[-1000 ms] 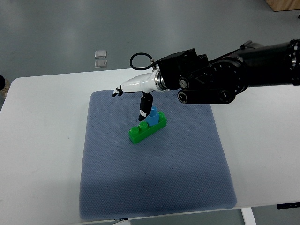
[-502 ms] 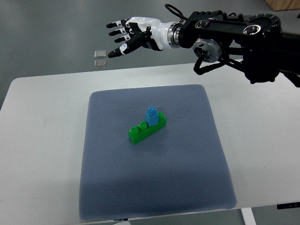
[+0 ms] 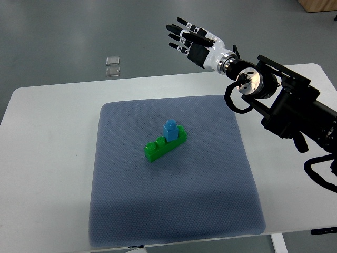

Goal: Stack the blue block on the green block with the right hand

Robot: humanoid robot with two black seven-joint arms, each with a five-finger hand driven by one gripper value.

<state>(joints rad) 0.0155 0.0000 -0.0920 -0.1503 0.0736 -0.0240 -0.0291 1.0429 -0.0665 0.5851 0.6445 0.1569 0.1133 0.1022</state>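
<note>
A white rectangular table (image 3: 47,158) fills most of the scene, standing on a grey floor (image 3: 63,31). A blue-grey textured rectangular mat (image 3: 174,211) lies on the table's middle, reaching almost to its near edge. On the floor beyond the table's far edge, to the left, sit two small clear square plates (image 3: 112,66), one just behind the other. A light wooden corner (image 3: 318,5) shows far right.
</note>
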